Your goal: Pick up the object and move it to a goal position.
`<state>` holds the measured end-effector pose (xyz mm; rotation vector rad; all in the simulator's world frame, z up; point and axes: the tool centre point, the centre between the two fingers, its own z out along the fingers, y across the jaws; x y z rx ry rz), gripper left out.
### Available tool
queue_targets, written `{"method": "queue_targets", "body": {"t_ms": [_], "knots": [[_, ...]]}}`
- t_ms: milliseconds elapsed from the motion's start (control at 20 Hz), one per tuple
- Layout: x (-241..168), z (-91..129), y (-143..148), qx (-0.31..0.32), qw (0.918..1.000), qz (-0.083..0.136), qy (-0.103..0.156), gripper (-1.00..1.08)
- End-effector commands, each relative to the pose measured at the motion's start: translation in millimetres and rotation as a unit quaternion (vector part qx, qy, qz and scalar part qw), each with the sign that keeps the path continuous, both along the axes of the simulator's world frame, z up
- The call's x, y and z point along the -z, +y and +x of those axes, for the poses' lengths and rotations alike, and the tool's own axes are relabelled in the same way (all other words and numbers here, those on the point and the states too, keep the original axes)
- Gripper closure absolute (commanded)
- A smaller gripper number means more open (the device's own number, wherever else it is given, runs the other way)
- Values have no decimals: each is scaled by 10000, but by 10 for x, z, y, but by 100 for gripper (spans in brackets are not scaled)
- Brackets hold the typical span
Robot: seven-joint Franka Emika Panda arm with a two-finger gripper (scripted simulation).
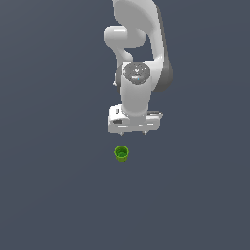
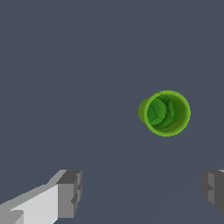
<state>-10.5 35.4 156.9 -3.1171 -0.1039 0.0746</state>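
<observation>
Although the arm hangs over the plain grey floor with nothing near it to strike, the main risk lies in alignment: the gripper is spread wide and holds nothing, and the green cup stands upright on the floor, apart from it, slightly toward the exterior view's left and nearer the camera. In the wrist view the cup sits clear of the line between the two fingers, off centre and closer to one of them. In my judgement, a straight descent from here would land a finger on the rim or knock the cup over; the light hollow cup could also tip or skid under an uneven squeeze. No goal marker is visible in either view. The gripper's height above the floor cannot be judged, one fingertip is cut off at the wrist view's edge, and the arm's base lies outside the exterior view.
</observation>
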Motion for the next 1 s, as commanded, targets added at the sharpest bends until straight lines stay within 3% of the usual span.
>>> {"method": "queue_targets", "body": {"t_ms": [0,450,950], "knots": [[0,0,0,0,10000,0,0,-92],[-161,118,159,144,9997,94,-196,-92],[-150,121,151,209,9996,92,-192,-92]]}}
